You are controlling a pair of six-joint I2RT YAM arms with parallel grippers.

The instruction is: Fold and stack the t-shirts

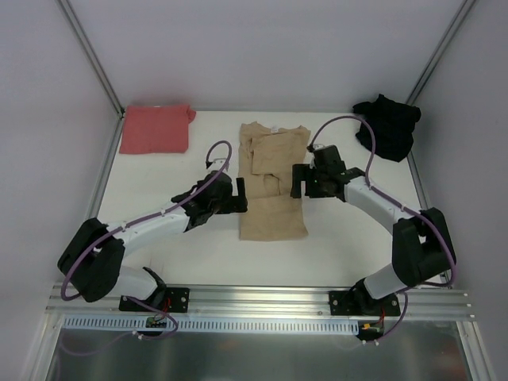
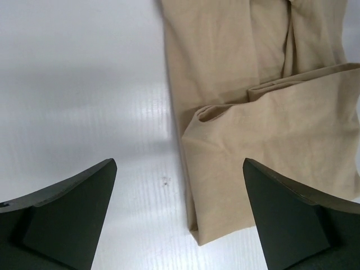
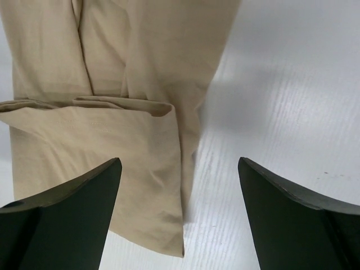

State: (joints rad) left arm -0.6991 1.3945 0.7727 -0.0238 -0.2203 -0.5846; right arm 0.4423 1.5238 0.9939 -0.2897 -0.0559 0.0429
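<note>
The tan-beige t-shirt (image 1: 272, 182) lies in the middle of the table, folded lengthwise into a narrow strip with its sleeves tucked in. My left gripper (image 1: 239, 195) is open and empty at its left edge. In the left wrist view (image 2: 180, 208) the jaws straddle the shirt's folded edge (image 2: 264, 112). My right gripper (image 1: 298, 181) is open and empty at the shirt's right edge. In the right wrist view (image 3: 180, 208) a folded corner of the shirt (image 3: 112, 84) lies between the jaws. The salmon-red shirt (image 1: 156, 128) lies folded at the back left. The black shirt (image 1: 387, 125) is crumpled at the back right.
The white table (image 1: 175, 254) is walled by white panels at the back and sides. A metal rail (image 1: 262, 300) runs along the near edge under both arm bases.
</note>
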